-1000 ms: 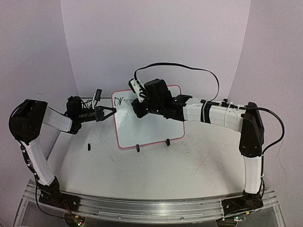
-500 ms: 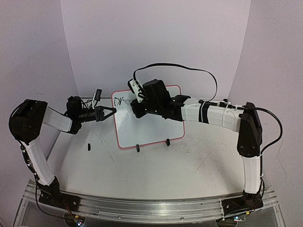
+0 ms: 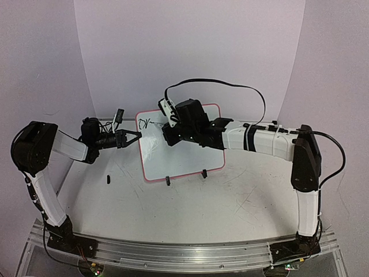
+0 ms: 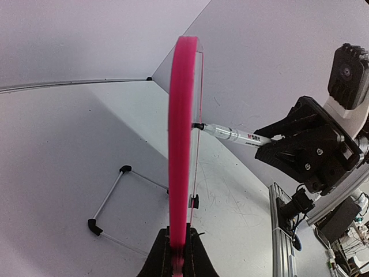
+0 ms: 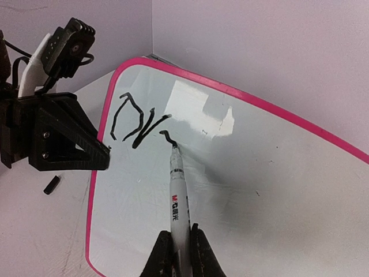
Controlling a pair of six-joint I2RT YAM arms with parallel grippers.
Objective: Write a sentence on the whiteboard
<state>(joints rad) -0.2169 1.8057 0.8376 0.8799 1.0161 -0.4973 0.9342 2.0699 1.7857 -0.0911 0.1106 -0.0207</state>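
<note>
We find two grips on one whiteboard (image 3: 184, 158)
From above, it sits by the table's (image 3: 190, 213) far edge. At the left wrist, the left gripper (image 4: 177, 257) pinches its pink frame. At the right wrist, the right gripper (image 5: 177, 254) clamps a marker (image 5: 177, 196), its tip touching the newest stroke of the sentence (image 5: 138, 118).
</note>
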